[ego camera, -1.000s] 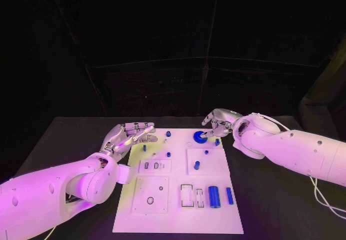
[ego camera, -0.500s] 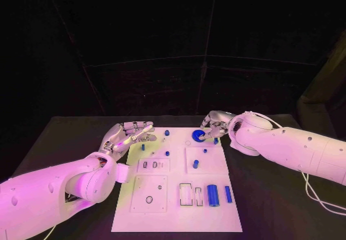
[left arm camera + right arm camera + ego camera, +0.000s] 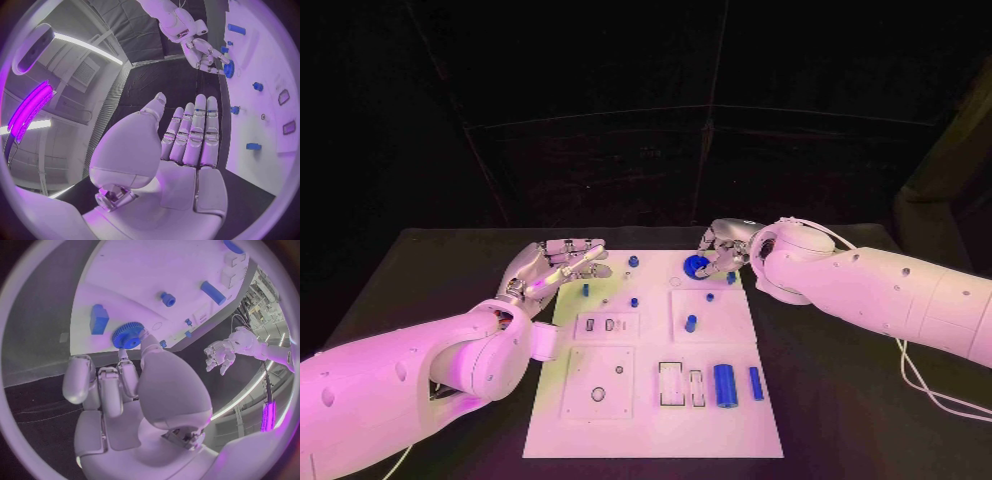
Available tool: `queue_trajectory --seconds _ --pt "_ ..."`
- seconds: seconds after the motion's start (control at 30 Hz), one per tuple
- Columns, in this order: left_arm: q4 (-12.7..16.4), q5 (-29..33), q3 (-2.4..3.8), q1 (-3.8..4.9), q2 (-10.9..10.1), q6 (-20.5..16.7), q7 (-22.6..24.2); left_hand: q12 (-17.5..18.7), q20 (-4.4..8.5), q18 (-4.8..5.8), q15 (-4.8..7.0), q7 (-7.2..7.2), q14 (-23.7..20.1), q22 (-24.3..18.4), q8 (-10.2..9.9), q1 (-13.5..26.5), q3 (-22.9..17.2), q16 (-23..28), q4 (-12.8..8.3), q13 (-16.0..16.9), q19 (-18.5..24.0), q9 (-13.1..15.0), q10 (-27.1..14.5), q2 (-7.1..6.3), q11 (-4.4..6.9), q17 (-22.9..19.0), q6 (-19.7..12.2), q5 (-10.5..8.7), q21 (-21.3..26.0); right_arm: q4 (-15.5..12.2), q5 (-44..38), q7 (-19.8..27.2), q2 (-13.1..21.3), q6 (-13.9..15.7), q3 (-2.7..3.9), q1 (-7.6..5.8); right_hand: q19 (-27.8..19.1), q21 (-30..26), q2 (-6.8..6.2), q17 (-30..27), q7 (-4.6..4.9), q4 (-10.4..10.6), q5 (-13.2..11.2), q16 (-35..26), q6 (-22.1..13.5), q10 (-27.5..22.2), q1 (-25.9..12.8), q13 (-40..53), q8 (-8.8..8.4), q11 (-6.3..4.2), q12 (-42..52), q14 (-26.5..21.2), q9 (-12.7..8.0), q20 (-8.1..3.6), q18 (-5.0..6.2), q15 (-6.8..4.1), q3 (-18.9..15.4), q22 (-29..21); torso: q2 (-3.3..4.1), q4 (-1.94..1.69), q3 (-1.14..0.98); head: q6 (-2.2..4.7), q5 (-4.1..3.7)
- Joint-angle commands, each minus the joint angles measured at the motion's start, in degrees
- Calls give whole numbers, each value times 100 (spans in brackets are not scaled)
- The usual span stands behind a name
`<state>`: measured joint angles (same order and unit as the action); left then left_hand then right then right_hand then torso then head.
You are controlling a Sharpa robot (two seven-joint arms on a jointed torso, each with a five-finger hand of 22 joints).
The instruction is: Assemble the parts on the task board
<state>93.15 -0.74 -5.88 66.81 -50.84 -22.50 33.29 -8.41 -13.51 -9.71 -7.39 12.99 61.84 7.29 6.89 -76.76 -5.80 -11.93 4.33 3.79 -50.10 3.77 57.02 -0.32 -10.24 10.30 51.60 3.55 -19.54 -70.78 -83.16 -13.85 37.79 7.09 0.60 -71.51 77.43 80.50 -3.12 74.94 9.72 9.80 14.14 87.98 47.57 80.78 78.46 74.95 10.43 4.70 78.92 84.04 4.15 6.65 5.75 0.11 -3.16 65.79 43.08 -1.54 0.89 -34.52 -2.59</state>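
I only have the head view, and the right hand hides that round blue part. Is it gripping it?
Observer: In the right wrist view it is a toothed gear lying flat on the board. The right hand has its thumb tip against the teeth; I cannot tell if it grips.
Operator: Anything in the left palm?
Observer: Nothing. The left wrist view shows the left hand flat, fingers straight, side by side.
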Motion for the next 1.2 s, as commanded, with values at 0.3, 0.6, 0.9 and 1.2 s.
queue_trajectory --seconds 0.3,0.6,0.9,1.2 --pt "-6 -33 6 8 6 45 52 34 -28 -80 0 26 -11 -8 -37 -21 -7 40 -31 -7 23 4 -20 59 5 9 33 -26 37 107 -304 23 -102 -172 2 -12 88 83 116 1024 -24 -265 -204 46 205 140 295 357 120 -21 183 492 9 -30 -121 10 89 106 -1 5 -4 -25 7" --pt "-7 -33 6 8 2 50 46 34 -28 -80 0 26 -11 -8 -37 -21 -7 40 -31 -7 23 4 -20 59 5 9 33 -26 37 60 -722 32 -142 78 0 -8 149 140 277 1083 -93 -443 -440 64 567 282 412 565 273 -80 347 503 35 -66 -143 -36 267 233 3 5 -9 -19 6" --pt "-4 -33 6 8 -5 37 16 34 -26 -82 3 27 0 -11 -39 -30 -15 44 -45 -6 16 5 -14 73 6 16 41 -25 38 -166 -874 323 -115 963 -2 -1 247 218 432 1171 -145 -469 -165 93 740 414 353 744 218 -135 482 523 -16 -119 -176 -88 544 405 2 -8 -3 19 12" --pt "6 -33 6 9 -28 -7 -13 37 -25 -82 4 35 10 -15 -43 -44 -29 50 -62 -6 9 5 -12 96 4 22 45 -25 38 -488 -845 379 -170 1076 0 0 254 225 431 1166 -148 -442 -92 91 764 406 257 733 148 -140 463 522 -36 -128 -178 -93 646 415 7 -4 -4 41 58"
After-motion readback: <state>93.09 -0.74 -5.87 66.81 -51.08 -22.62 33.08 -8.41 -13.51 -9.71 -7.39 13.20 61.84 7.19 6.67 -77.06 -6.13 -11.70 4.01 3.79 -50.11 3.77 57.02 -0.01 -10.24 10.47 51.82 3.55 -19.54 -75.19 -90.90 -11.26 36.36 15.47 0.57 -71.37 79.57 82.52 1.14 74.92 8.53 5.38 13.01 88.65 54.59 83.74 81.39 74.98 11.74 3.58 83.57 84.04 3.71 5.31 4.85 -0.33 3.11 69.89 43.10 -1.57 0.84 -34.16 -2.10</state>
